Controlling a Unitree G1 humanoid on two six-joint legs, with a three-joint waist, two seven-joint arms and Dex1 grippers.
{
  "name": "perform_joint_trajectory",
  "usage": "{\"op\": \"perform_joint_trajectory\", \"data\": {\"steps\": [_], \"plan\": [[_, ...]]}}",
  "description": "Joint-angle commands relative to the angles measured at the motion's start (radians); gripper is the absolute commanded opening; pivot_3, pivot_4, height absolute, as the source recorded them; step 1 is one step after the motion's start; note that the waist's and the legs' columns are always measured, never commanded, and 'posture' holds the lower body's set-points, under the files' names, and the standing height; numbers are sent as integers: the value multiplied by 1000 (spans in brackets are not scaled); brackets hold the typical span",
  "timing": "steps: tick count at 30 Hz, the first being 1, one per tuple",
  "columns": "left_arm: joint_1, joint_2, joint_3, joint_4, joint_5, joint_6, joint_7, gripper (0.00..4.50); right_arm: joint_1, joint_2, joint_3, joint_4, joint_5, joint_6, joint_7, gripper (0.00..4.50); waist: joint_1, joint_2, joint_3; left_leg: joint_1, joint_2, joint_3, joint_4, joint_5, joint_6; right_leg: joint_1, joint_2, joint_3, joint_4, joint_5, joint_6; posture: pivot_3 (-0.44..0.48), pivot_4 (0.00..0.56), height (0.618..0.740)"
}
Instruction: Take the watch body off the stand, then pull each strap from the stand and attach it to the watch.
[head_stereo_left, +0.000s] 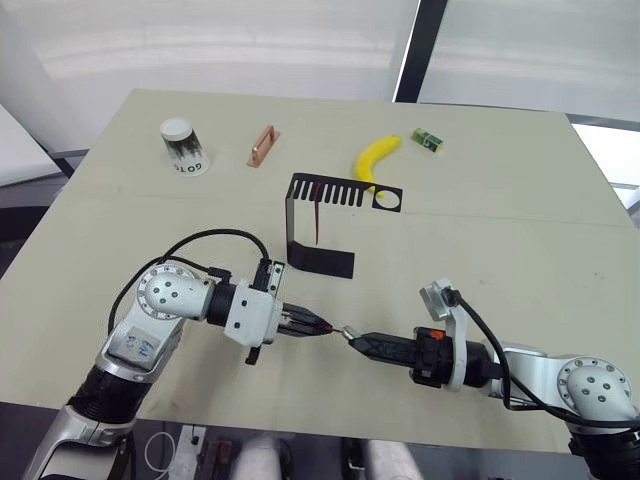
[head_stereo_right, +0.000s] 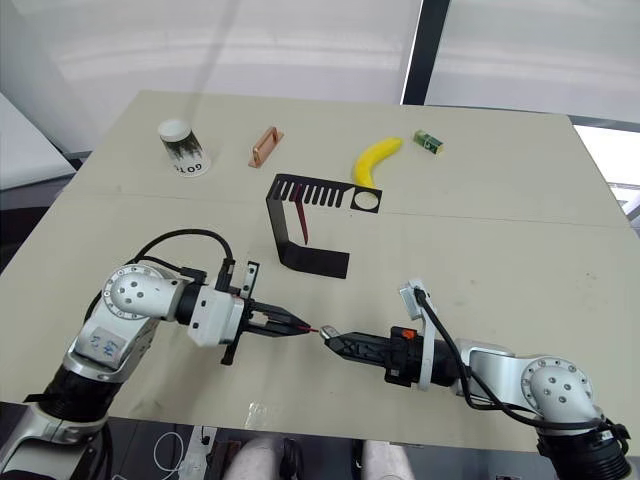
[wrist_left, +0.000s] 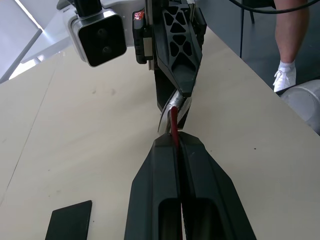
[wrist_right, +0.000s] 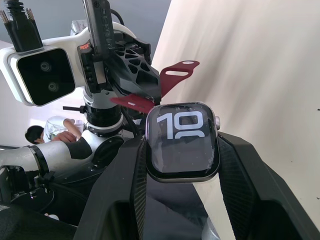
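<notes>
Our left tool (head_stereo_left: 305, 325) is pinching one maroon strap (wrist_left: 173, 125) edge-on between pressed-together fingers; our right tool (head_stereo_left: 358, 340) is clamped on the watch body (wrist_right: 183, 142), screen facing the wrist camera, pale digits showing. The two tools meet tip to tip just above the counter (head_stereo_left: 500, 230), near its front edge — strap end right at the watch body's edge; we can't tell if it's seated. In the right wrist view the strap flares up beside the left tool, a hole visible near its tip. Further back, the stand (head_stereo_left: 318, 225) sits mid-counter, base flat, slotted arm on top; the second strap (head_stereo_left: 317, 208) hangs from that arm. Beyond it — a banana (head_stereo_left: 376, 157), a small green box (head_stereo_left: 428, 140), a copper-coloured handle (head_stereo_left: 262, 146) and a white cup (head_stereo_left: 182, 147), all well apart from the tools.
</notes>
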Motion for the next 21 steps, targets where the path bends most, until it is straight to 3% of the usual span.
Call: {"op": "perform_joint_trajectory", "data": {"steps": [1, 21], "plan": [[-5, -8, -1, -18, 1, -8, 13, 0, -5, 4, -4, -19, 15, -3, 14, 1517, 0, 0, 0, 0, 0, 0, 0, 0, 0, 0, 0, 0, 0, 0, 0, 0, 150, 725], [-46, -21, -34, -15, 30, -7, 9, 0, -7, 5, 1, -18, 9, -1, 7, 1517, 0, 0, 0, 0, 0, 0, 0, 0, 0, 0, 0, 0, 0, 0, 0, 0, 150, 725]]}}
